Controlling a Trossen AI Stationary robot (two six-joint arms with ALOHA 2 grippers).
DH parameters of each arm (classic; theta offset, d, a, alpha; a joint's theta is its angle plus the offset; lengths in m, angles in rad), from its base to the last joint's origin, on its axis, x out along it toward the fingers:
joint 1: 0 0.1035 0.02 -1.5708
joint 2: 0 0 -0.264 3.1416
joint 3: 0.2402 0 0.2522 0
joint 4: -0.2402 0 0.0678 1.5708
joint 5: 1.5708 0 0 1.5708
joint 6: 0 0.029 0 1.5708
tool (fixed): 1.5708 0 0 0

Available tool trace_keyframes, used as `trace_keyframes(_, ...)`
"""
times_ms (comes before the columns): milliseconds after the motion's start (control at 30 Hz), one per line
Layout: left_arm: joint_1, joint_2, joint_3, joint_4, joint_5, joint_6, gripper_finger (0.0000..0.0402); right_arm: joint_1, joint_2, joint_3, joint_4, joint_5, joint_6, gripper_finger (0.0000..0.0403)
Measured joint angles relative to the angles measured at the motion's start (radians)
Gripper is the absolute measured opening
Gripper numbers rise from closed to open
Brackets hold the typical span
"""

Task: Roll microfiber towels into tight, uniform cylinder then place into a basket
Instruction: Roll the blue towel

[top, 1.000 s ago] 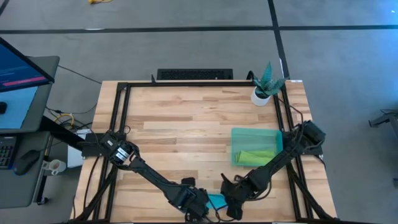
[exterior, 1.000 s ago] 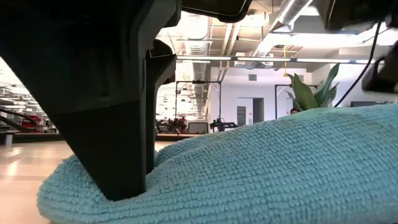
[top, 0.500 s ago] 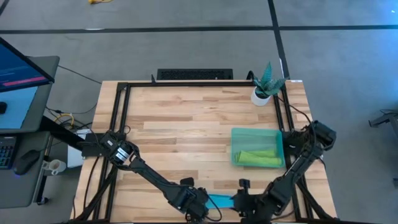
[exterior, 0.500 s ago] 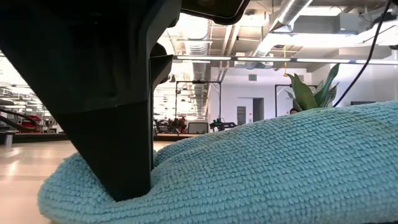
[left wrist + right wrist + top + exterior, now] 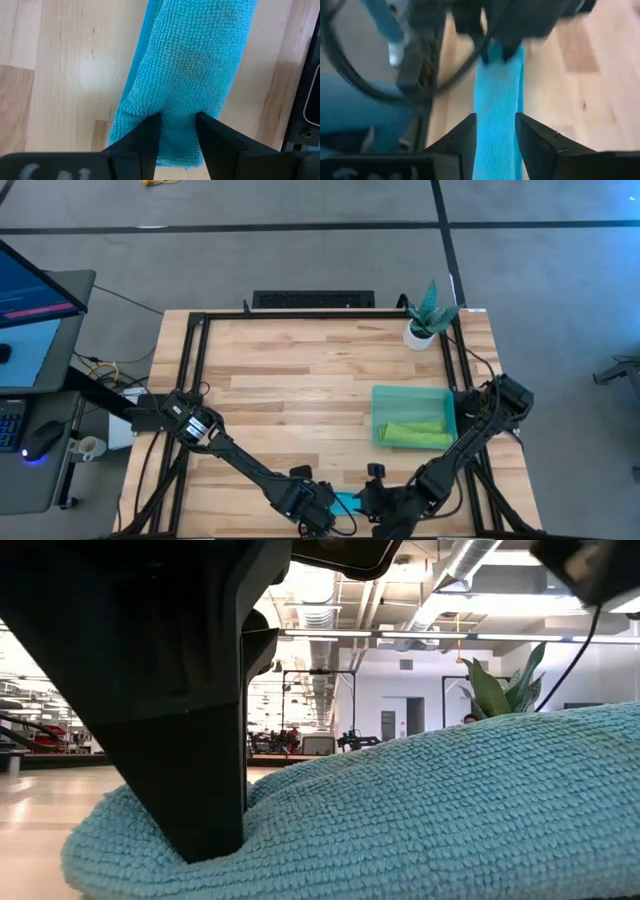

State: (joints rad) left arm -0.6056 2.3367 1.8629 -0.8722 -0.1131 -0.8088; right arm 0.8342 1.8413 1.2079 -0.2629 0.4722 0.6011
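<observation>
Turquoise towel (image 5: 190, 75), folded long, is lying at the table's (image 5: 300, 380) near edge; the left gripper (image 5: 177, 131) is part open at one end while the right gripper (image 5: 495, 131) is hovering above the other, its fingers part open. Green towel (image 5: 415, 434) is sitting in the basket (image 5: 412, 395), well beyond the right gripper.

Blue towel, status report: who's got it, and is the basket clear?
Left gripper part open at one end of folded blue towel. Right gripper hovers above the other end, not gripping it. Green roll in basket. Nothing in the way.
</observation>
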Motion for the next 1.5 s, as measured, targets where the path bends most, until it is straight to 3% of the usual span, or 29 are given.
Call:
trace_keyframes(200,0.001,0.0,0.0,0.0,0.002,0.006,0.0127,-0.012,0.068,-0.003,-0.027,-0.115,-0.034,0.0155)
trace_keyframes(567,0.001,0.0,0.0,0.002,0.001,0.007,0.0127,-0.065,0.103,-0.002,-0.023,-0.288,0.031,0.0248)
trace_keyframes(933,-0.005,0.0,0.0,0.007,-0.031,0.033,0.0127,-0.09,0.183,0.003,-0.072,-0.329,0.123,0.0246)
trace_keyframes(1067,-0.004,0.0,0.0,0.007,-0.036,0.038,0.0127,-0.092,0.184,0.003,-0.087,-0.346,0.161,0.0217)
trace_keyframes(1367,-0.027,0.01,0.035,-0.014,-0.167,0.13,0.0127,-0.093,0.185,0.001,-0.117,-0.348,0.169,0.0074)
trace_keyframes(1500,-0.039,0.011,0.049,-0.018,-0.173,0.136,0.0127,-0.093,0.184,0.001,-0.122,-0.356,0.161,0.0034)
